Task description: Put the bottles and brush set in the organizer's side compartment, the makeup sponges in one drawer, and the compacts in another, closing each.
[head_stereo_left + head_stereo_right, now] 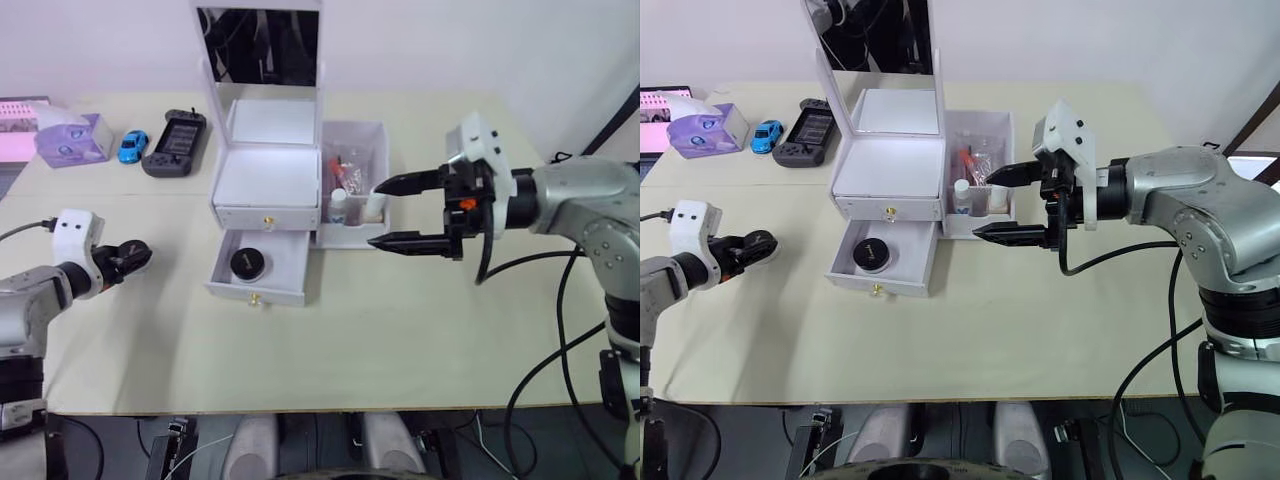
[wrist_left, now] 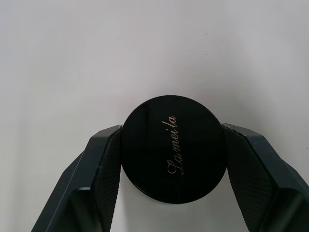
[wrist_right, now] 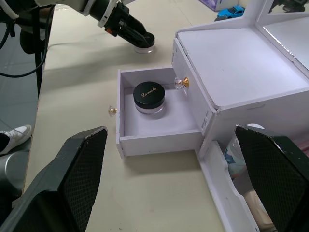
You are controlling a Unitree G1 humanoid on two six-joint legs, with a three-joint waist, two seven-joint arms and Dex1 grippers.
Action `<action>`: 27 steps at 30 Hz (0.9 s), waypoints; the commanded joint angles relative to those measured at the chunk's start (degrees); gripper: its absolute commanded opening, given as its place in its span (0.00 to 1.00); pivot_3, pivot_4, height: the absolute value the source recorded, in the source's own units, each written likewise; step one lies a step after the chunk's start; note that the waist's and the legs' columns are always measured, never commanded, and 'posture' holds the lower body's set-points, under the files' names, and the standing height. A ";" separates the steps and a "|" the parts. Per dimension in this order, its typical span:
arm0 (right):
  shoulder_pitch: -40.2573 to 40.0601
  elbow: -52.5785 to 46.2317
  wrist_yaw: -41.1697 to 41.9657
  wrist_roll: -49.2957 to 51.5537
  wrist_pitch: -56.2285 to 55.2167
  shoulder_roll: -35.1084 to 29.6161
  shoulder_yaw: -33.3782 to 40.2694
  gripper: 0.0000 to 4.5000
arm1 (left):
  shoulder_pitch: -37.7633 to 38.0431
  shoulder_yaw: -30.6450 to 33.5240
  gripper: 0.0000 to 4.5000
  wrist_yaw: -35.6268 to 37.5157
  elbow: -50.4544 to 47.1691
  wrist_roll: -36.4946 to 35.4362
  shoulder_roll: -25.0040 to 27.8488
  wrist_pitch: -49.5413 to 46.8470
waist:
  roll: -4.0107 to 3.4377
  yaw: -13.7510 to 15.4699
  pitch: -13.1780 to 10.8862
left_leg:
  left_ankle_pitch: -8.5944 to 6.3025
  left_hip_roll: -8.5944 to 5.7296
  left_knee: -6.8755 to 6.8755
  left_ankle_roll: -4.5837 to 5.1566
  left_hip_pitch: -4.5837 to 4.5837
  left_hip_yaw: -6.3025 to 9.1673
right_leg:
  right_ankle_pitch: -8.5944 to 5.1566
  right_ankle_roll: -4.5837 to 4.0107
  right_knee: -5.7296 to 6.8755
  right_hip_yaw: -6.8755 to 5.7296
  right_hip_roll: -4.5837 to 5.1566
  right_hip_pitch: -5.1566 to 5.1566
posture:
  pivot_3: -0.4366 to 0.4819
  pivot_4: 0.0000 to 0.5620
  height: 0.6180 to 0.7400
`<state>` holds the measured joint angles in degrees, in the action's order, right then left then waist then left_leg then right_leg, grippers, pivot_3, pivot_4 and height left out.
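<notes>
On the beige table (image 1: 400, 340), the left gripper (image 1: 130, 257) clamps a black compact (image 2: 174, 149) left of the organizer (image 1: 268, 190). The right gripper (image 1: 412, 213) hovers spread wide beside the side compartment (image 1: 352, 185), which holds the bottles (image 1: 962, 195). The second compact (image 3: 149, 95) sits in the open lower drawer (image 1: 258, 268).

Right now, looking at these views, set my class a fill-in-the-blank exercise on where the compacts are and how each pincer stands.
1. The left pincer is shut on a black ____.
2. Another compact lies in the organizer's lower drawer, which is ____.
3. The right pincer, near the side compartment, is ____ and holds nothing.
4. The bottles stand in the ____ compartment.

Missing words: compact; open; open; side
</notes>
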<state>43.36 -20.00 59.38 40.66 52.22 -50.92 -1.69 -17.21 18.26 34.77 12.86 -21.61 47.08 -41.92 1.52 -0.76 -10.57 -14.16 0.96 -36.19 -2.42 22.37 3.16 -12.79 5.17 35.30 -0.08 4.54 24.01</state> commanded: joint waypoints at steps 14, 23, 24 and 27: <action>1.18 0.35 0.72 -2.79 -2.98 -0.71 0.55 1.00 | -12.57 5.46 0.58 2.75 -3.33 -2.55 5.57 4.48 | 0.03 0.06 0.00 | 0.01 -0.01 -0.02 -0.02 0.04 0.01 | 0.01 0.01 -0.04 -0.01 0.00 -0.01 | 0.48 0.27 1.00; 0.84 0.41 1.48 -3.60 -3.80 -0.65 0.70 1.00 | -18.40 0.66 0.58 20.64 -18.72 -17.53 7.72 -3.58 | 0.03 -0.17 -0.01 | 0.01 -0.01 0.00 -0.02 0.06 0.01 | 0.00 0.05 -0.05 -0.01 0.00 -0.01 | 0.48 0.27 1.00; 0.73 0.21 1.42 -3.54 -3.69 -0.69 0.83 1.00 | -18.48 -0.28 0.58 21.75 -19.94 -18.48 8.21 -4.80 | 0.02 -0.25 -0.02 | 0.01 -0.01 0.00 -0.02 0.05 0.00 | 0.00 0.06 -0.05 -0.01 0.00 -0.01 | 0.48 0.27 1.00; 0.03 -0.61 0.92 -3.20 -3.17 -0.97 1.55 1.00 | -18.33 -6.46 0.58 24.77 -24.21 -17.53 10.78 -6.57 | 0.01 -0.36 -0.02 | 0.01 0.00 0.00 -0.02 0.02 0.01 | -0.01 0.05 -0.02 0.00 -0.03 0.00 | 0.48 0.27 1.00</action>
<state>43.08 -18.80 60.57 37.10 49.44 -51.07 -2.01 -34.69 14.44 57.76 -8.17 -39.62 55.55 -47.97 1.53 -1.12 -10.60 -14.14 0.96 -36.19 -2.43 22.38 3.18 -12.80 5.21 35.31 -0.08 4.49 24.01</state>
